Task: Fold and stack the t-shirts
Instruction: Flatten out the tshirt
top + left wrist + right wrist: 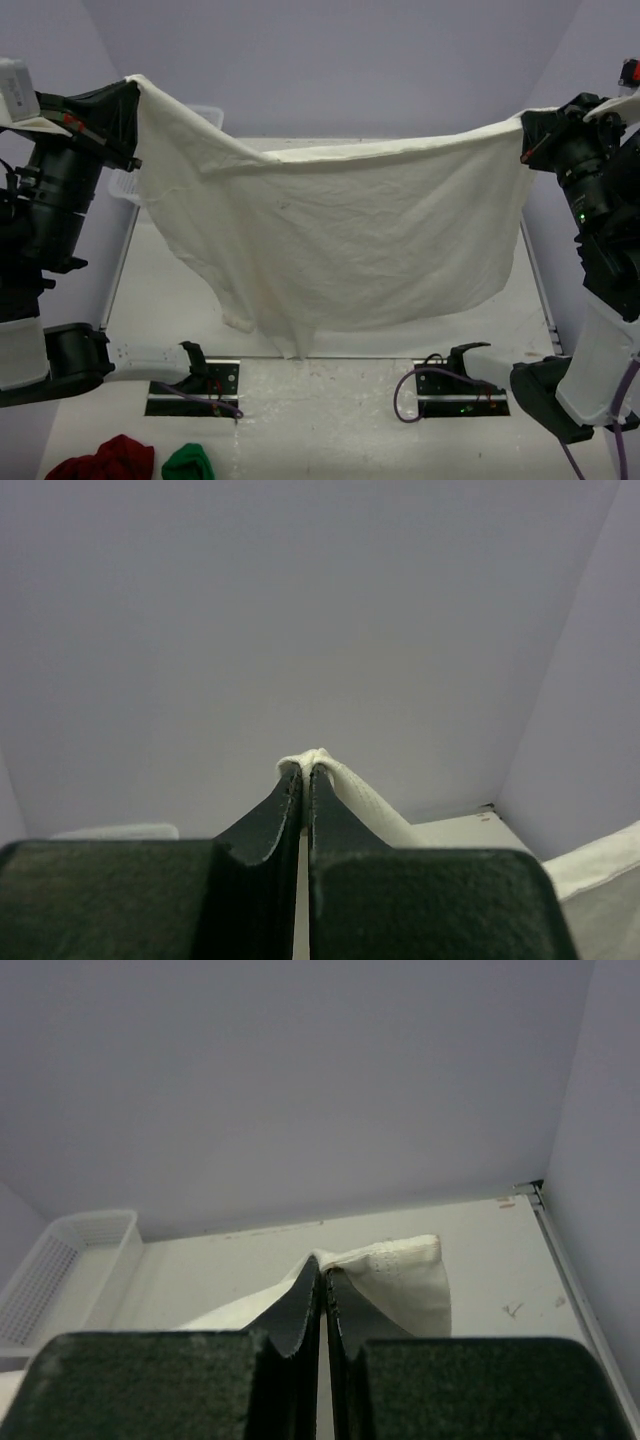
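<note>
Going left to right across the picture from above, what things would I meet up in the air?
Black left hand → plain off-white cotton t-shirt, hanging spread out between both hands → black right hand.

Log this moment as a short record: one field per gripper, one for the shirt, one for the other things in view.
left gripper: shut on one end of the t-shirt top edge, raised
right gripper: shut on the other end of that edge, raised
t-shirt: unfolded, hanging spread between the arms, top edge sagging in the middle
other things: dark red cloth bundle and green cloth bundle at the near left of the table; white basket at the far left
</note>
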Robot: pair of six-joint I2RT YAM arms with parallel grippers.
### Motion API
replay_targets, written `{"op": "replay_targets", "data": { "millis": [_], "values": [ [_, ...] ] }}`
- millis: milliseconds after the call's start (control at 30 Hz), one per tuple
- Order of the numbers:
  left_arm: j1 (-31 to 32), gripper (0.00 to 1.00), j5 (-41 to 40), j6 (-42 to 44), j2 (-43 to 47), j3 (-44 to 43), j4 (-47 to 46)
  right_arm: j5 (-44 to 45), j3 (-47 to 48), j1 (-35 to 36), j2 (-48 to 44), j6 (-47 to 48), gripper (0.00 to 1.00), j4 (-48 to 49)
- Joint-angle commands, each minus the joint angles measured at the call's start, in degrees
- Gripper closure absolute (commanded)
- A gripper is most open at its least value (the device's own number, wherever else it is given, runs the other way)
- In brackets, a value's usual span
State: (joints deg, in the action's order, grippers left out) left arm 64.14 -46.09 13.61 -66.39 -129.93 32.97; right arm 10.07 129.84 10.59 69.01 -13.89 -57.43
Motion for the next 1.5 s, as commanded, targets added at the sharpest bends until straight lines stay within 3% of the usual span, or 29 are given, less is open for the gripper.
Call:
{"op": "replay_targets", "data": {
  "millis": [0,333,700,767,933,1100,1167,1333,1467],
  "values": [
    [-0.3,1.00,6.3,-2.8,1.0,-3.5,-0.5,2.5,0.9,0.0,-2.6,1.7,1.00,0.2],
    [-2.9,1.00,30.7,-13.1,8.0,-2.5,0.1,-2.6,-3.4,0.2,-13.0,0.5,1.00,0.7],
    [-8.3,1.00,41.0,-17.5,8.8,-3.9,-1.7,-8.9,4.3,0.4,-14.3,-1.8,1.00,-2.3],
    [-8.4,1.00,40.7,-16.6,7.0,-4.9,-1.4,-8.6,5.0,0.4,-13.6,-2.4,1.00,-2.9],
    [-8.3,1.00,29.1,-11.9,-1.1,-2.9,-0.3,-4.4,0.5,0.4,-6.9,-4.6,1.00,-4.0],
    [-8.5,1.00,18.3,-6.7,-11.8,4.1,-1.4,-0.4,-18.7,0.3,-2.3,-5.5,1.00,6.1],
    [-12.4,1.00,20.0,-7.8,-14.0,10.4,-4.1,2.0,-22.2,0.4,1.1,-5.2,1.00,8.7],
    [-29.7,1.00,36.8,-17.4,-20.2,26.4,-12.3,5.5,-24.6,0.0,10.8,-3.1,1.00,11.2],
    [-36.0,1.00,37.5,-18.2,-30.1,28.0,-14.6,4.3,-23.2,-0.8,20.8,-2.1,1.00,13.2]
  ]
}}
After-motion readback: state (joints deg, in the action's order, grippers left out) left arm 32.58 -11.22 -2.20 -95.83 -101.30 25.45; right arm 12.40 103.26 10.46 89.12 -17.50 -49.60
